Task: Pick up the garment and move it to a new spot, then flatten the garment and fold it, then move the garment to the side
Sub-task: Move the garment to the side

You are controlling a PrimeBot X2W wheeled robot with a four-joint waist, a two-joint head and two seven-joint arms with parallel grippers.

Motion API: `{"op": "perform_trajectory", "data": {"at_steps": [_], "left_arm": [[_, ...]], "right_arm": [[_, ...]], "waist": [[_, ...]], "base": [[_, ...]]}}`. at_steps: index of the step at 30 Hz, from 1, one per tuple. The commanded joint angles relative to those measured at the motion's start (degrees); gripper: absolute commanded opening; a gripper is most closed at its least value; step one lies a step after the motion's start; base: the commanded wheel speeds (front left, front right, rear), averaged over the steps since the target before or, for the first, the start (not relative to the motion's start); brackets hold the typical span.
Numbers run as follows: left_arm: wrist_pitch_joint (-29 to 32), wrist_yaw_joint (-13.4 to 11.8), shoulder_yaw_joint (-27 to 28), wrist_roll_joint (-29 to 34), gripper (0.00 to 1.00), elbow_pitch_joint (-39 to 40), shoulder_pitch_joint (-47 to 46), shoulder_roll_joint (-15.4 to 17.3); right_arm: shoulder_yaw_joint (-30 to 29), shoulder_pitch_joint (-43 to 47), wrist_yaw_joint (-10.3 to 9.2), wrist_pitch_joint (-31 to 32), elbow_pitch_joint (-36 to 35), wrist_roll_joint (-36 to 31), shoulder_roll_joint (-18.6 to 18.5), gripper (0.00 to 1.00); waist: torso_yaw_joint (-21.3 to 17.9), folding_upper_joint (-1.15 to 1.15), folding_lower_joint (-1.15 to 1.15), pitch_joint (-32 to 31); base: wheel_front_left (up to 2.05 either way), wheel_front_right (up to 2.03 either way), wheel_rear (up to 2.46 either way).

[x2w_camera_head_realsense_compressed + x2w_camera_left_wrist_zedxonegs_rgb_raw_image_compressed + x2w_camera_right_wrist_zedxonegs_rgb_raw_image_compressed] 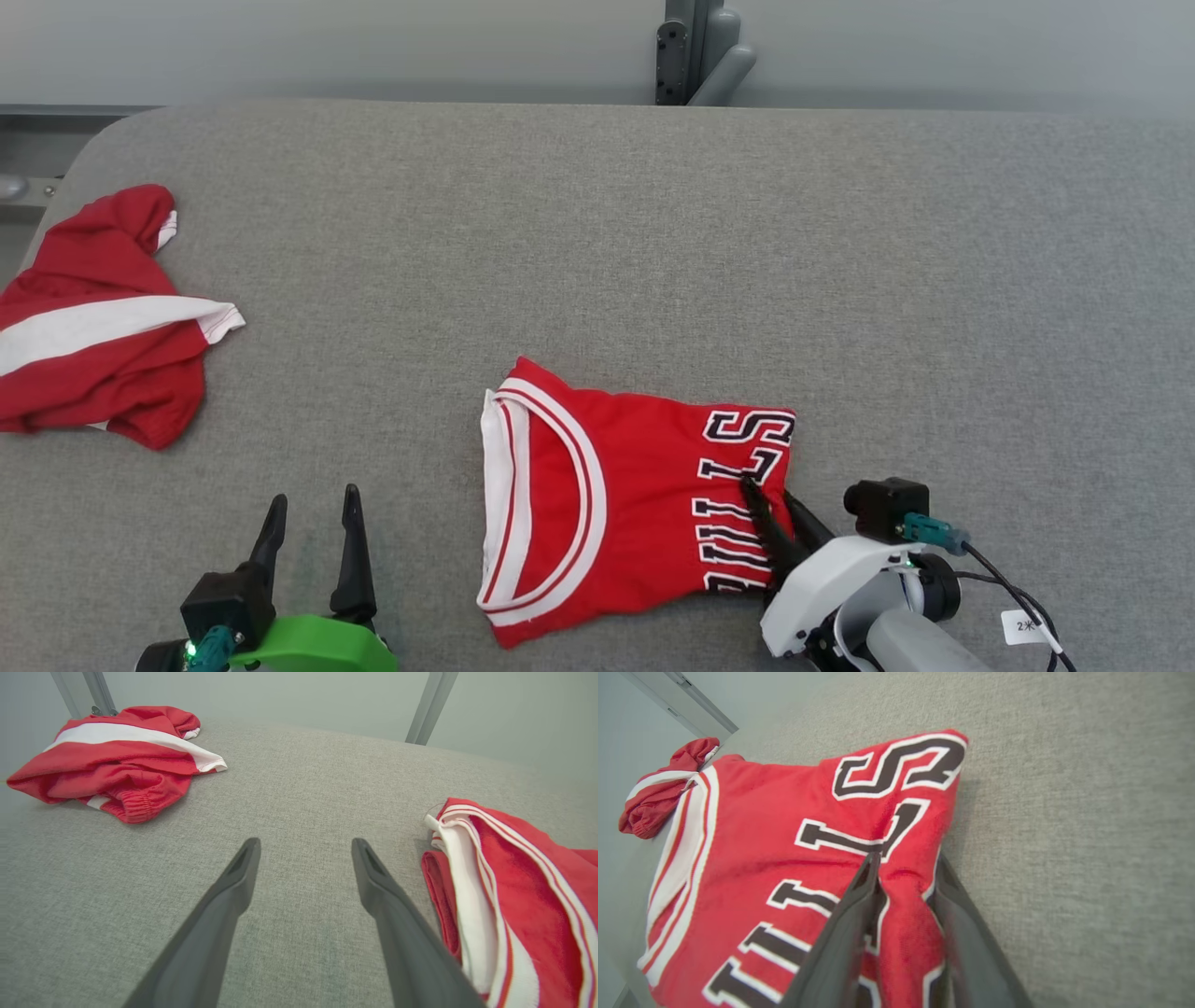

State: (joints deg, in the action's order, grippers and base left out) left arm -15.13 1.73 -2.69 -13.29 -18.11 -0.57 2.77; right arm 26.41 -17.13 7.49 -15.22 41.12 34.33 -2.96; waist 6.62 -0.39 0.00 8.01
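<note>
Jaws of the right gripper [767, 489]: narrowed onto a puckered ridge of the red jersey [616, 504] at its right-hand edge, cloth touching both dark fingers [840, 933] — one finger over the lettered face, the other along the outside of the fold, next to the grey table [653, 233]. Jaws of the left gripper [315, 495]: wide apart, nothing between them, held over bare table surface just left of the jersey's white-trimmed edge, not touching it. Jersey folded into a compact, roughly rectangular packet, lying at the near middle of the table; black letters with white outlines stacked along the right side, curved white-and-red banding toward the left. Slight lift and wrinkle in the cloth at the pinch point, clear in the right wrist view; rest of the packet flat. Second garment [93, 317] — red with a broad white stripe, crumpled in a heap — at the far left edge of the table, well apart from the jersey and from both grippers. Grey upright post [695, 51] behind the far edge of the table, near centre.
</note>
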Motion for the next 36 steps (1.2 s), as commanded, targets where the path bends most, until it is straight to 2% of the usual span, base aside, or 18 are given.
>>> {"op": "perform_trajectory", "data": {"at_steps": [1, 4, 8, 15, 21, 25, 30, 36], "left_arm": [[0.0, -0.2, 0.1, 0.2, 1.00, 0.3, 0.2, 0.2], [0.0, 0.6, -0.2, 0.9, 1.00, 0.2, 1.0, 0.2], [0.0, 1.3, -0.8, 1.8, 1.00, 0.2, 1.0, 0.2], [0.0, 1.1, -1.2, 1.6, 1.00, 0.5, 0.2, 0.2], [0.0, 1.4, -1.0, 2.4, 1.00, 0.3, -0.9, 0.2], [0.0, 2.0, -0.9, 3.3, 1.00, 0.2, -2.4, 0.2], [0.0, 3.6, -3.6, 4.8, 1.00, -1.5, -6.3, 0.3], [0.0, 3.4, -2.5, 6.1, 1.00, -2.1, -7.7, 0.3]], "right_arm": [[0.7, 0.4, -0.01, 0.3, 1.0, 0.4, -0.4, 0.00], [-1.4, 0.2, -0.07, 0.1, -0.8, 0.0, -1.7, 0.00], [-4.7, 1.3, -0.05, 0.1, -3.2, -2.0, -2.2, 0.00], [-6.8, 2.4, -0.05, 0.0, -6.5, -5.6, -2.0, 0.00], [-6.2, 2.6, -0.05, 0.0, -8.0, -5.4, -1.1, 0.00], [-5.4, 2.8, -0.05, 0.0, -9.3, -4.7, -0.6, 0.00], [-7.7, 4.4, -0.04, 0.0, -11.9, -3.4, -0.2, 0.00], [-4.1, 1.9, -0.02, 0.0, -12.1, -2.7, 0.0, 0.00]], "waist": [[-0.2, 0.39, 0.00, -0.2], [-2.1, 0.39, 0.00, -1.1], [-6.9, 0.39, 0.00, -2.1], [-19.9, 0.39, 0.00, -2.3], [-31.5, 0.39, 0.00, -1.0], [-37.2, 0.39, 0.00, 0.5], [-38.5, 0.39, 0.00, 3.4], [-38.5, 0.39, 0.00, 5.6]], "base": [[0.00, 0.00, 0.00], [0.00, 0.00, 0.00], [0.00, 0.00, 0.00], [0.00, 0.00, 0.00], [0.00, 0.00, 0.00], [0.00, 0.00, 0.00], [0.00, 0.00, 0.00], [0.00, 0.00, 0.00]]}}
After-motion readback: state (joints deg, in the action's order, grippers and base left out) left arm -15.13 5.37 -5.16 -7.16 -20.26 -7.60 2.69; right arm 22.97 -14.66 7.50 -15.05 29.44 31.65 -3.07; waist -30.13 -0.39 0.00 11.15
